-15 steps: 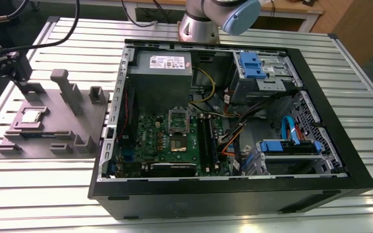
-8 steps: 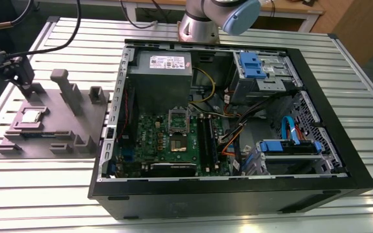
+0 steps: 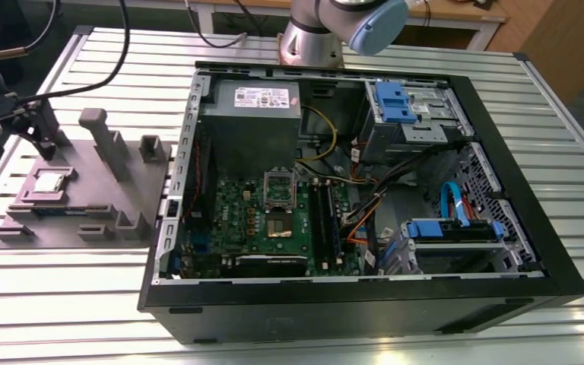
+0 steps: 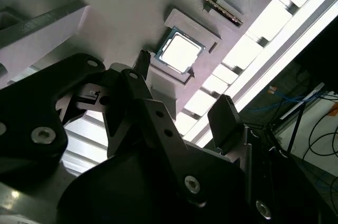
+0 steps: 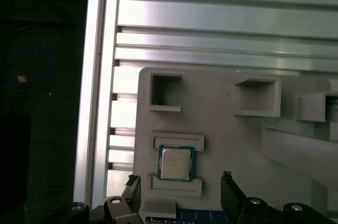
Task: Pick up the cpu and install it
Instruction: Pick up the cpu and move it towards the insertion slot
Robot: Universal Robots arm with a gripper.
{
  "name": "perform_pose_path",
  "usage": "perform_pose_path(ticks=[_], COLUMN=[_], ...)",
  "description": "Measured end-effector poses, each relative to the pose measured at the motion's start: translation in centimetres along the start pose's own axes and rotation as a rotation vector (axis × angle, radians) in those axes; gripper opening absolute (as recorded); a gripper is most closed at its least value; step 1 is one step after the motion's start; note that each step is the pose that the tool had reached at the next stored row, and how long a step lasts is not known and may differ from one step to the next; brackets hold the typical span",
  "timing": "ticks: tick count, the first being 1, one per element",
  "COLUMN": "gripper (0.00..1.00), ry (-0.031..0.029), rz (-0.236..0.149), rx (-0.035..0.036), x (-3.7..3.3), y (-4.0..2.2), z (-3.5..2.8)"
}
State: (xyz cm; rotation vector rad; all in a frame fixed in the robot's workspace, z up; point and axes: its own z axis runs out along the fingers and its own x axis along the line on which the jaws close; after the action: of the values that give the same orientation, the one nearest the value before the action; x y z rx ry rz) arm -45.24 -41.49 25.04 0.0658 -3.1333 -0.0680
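1. Progress: nothing is picked up and nothing installed. The cpu point(image 5: 176, 162) lies in its recess on the grey holder tray point(image 5: 222, 134), on the desk point(image 3: 99, 61) to the exterior view's left of the open computer case point(image 3: 520, 198).
2. Pincer point(image 5: 180, 182): released, empty, jaws spread either side above the cpu.
3. Count: one cpu, one pincer, one holder tray, one computer case.
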Motion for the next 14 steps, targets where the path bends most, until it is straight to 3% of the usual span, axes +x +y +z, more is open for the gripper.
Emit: perform_pose_path(ticks=[14], gripper=[0.71], ry=[-0.0001], rz=[0.0], rx=[0.0], x=[0.01], y=[-0.13], z=[0.87])
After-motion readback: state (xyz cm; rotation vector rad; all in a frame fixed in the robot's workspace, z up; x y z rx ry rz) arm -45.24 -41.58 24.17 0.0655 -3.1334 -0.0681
